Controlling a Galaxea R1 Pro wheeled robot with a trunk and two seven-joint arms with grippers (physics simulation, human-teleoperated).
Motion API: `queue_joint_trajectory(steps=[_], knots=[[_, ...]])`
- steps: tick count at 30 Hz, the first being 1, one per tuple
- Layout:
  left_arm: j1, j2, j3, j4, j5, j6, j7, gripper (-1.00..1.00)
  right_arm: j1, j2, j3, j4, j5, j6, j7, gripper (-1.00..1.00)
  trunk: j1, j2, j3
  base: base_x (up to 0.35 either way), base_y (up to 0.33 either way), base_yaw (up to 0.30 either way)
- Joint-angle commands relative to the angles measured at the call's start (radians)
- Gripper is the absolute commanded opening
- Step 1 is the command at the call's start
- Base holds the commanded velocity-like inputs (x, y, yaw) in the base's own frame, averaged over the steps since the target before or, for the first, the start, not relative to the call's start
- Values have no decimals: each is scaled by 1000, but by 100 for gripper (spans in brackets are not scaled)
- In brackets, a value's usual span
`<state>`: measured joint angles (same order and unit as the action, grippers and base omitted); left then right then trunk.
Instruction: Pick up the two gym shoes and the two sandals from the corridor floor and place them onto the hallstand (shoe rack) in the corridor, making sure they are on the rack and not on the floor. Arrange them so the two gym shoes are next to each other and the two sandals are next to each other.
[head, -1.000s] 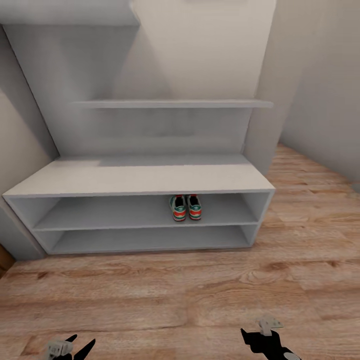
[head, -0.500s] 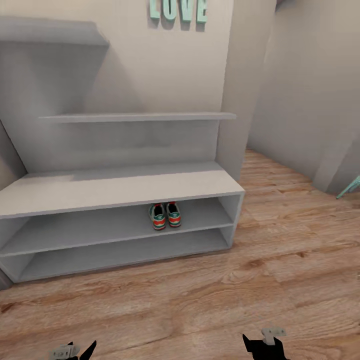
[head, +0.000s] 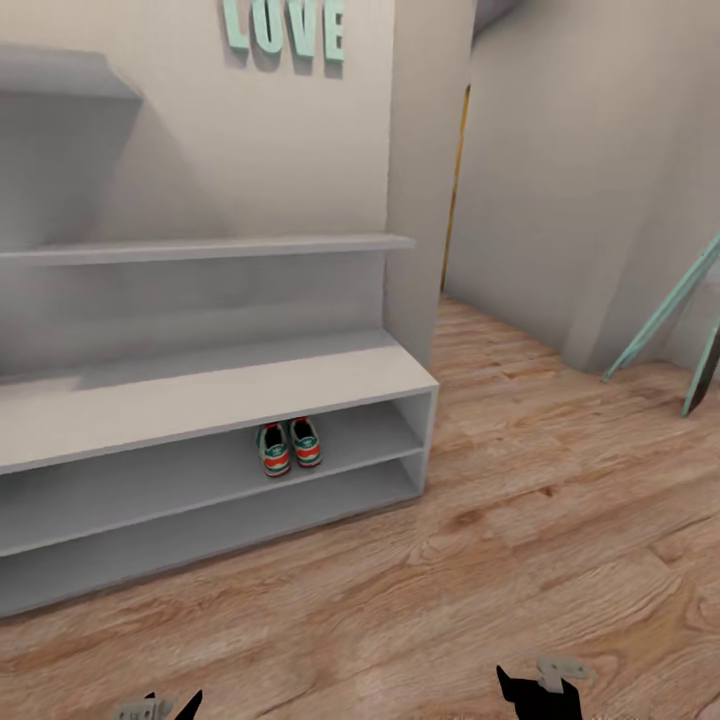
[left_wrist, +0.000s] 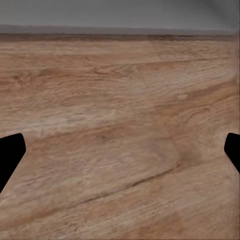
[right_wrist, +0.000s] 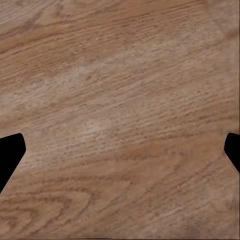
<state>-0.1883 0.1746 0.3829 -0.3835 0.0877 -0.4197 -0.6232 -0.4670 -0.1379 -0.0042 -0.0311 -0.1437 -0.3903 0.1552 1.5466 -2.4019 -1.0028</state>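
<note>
On the upper of the two shallow shelves of the hallstand (head: 215, 395), under the bench top and toward its open end by the wall corner: the two gym shoes (head: 289, 446), side by side and touching or nearly so, heels outward. Cream-white uppers, green side stripes, red-orange heel patches; laces and insides too small to make out. Off the corridor floor (head: 520, 520), clearly on the shelf. Lower shelf beneath them bare grey.

Cut off at the frame edge — the far end of the hallstand, along with the left part of its upper wall shelves; one long shelf above the bench, a second only partly in frame higher up. Above the hallstand, mint-green letters reading "LOVE" (head: 284, 27), tops clipped. Beyond the hallstand's end, a wall corner with a thin yellow-orange strip (head: 455, 190), hard to identify. Well apart from the hallstand, slanting teal bars (head: 665, 305) in front of the far wall, only partly in frame.

Near the bottom of the head view, just the dark tips of the left gripper (head: 168, 706) and the right gripper (head: 545, 690), low over the planks in front of the hallstand. In the wrist views, left gripper (left_wrist: 120, 157) and right gripper (right_wrist: 120, 157) alike — black fingertips spread wide at opposite edges, nothing between them but wood-grain floor.
</note>
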Motion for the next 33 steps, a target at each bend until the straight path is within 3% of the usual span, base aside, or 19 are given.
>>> queue_joint_trajectory(steps=[1, 8, 14, 19, 33], knots=[[0, 0, 3, 1, 8, 3, -8, 100, -1, 0, 0, 2, -13, -3, 9, 100, -4, 7, 2, 0, 0, -299], [0, -2, -3, 2, -8, -3, 45, 100, -1, -8, -1, 1, -21, -4, 8, 100, -31, 56, 24, 0, 0, -299], [0, -6, -5, 3, -66, -28, 60, 100, -1, -14, -1, 1, -22, -4, 8, 100, -54, 98, 43, 0, 0, -299], [0, -14, -4, 4, -89, -35, 62, 100, -1, -15, 0, 1, -22, -4, 9, 100, -73, 133, 59, 0, 0, -299], [0, -18, -4, 5, -97, -39, 63, 100, -1, -15, 0, 2, -22, -4, 9, 100, -127, 231, 103, 0, 0, -300]])
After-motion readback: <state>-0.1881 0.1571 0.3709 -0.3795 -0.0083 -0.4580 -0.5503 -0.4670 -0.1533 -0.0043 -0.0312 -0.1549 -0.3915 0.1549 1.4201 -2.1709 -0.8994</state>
